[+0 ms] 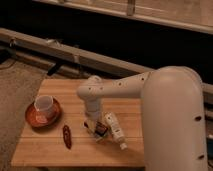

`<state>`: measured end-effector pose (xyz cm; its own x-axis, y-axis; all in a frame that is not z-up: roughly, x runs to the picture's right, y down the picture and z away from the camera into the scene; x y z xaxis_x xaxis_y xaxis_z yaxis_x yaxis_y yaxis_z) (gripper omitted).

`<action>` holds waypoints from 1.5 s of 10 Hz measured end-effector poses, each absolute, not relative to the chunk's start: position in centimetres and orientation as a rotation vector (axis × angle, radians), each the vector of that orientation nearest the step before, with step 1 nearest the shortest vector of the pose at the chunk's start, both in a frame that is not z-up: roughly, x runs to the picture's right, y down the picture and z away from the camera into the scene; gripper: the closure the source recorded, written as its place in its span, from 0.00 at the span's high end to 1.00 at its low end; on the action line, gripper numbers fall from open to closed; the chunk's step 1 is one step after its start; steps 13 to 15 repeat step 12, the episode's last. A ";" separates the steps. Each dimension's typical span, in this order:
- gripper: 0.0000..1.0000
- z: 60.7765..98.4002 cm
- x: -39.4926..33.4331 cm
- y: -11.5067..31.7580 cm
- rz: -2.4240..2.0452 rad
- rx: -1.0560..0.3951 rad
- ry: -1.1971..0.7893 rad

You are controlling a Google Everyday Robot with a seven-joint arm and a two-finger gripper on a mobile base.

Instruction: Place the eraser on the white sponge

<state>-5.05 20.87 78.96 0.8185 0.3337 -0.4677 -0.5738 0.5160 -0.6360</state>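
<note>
Gripper tip sits low over the wooden table [45, 147], w/ sponge [91, 127] just beside it and a white tube [115, 131] to the right. Can't tell gripper's state. Cup [44, 105] on brown saucer [33, 118] left; dark-red pepper-shaped thing [66, 136] near front.

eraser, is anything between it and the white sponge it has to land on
Nothing visible stands between them. The small dark block with a reddish edge is part of the pincer, low, near the table's middle, right over a pale patch that may be the flat off-white sponge. The long white capped tube lies just to the right of it.
</note>
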 end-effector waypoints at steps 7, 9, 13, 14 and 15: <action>0.80 78.9 -4.8 20.4 0.590 -0.861 0.240; 0.80 78.3 -4.8 19.8 0.611 -0.841 0.184; 0.80 78.3 -4.9 19.8 0.611 -0.839 0.176; 0.80 78.3 -4.9 19.8 0.611 -0.839 0.176; 0.80 78.3 -4.9 19.8 0.611 -0.839 0.176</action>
